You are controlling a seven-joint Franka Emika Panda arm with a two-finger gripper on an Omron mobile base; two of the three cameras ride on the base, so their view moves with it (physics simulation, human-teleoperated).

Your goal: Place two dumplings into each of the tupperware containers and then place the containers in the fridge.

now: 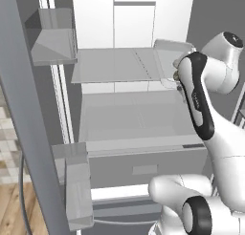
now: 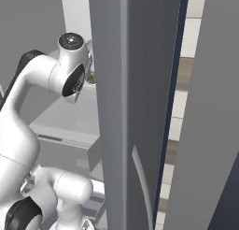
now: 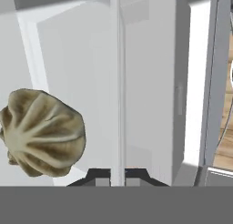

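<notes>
The fridge (image 1: 139, 119) stands open in front of me, and my arm reaches in over its upper shelf (image 1: 110, 64). A translucent tupperware container (image 1: 166, 51) hangs at the shelf's right end, just ahead of my wrist. In the hand view my gripper (image 3: 117, 177) is shut on the container's thin wall (image 3: 119, 95), its two dark fingertips (image 3: 98, 176) close together. One beige, pleated dumpling (image 3: 43, 134) lies inside the container, left of that wall. A bit of dumpling (image 2: 92, 78) also peeks out beside the hand in the right base view.
The open fridge door (image 2: 126, 107) rises close on the right of the arm. On the left, another door carries an upper bin (image 1: 52, 36) and a lower bin (image 1: 76, 191). A wide drawer (image 1: 143, 169) sits under the shelves. Wooden floor (image 1: 9, 205) shows at lower left.
</notes>
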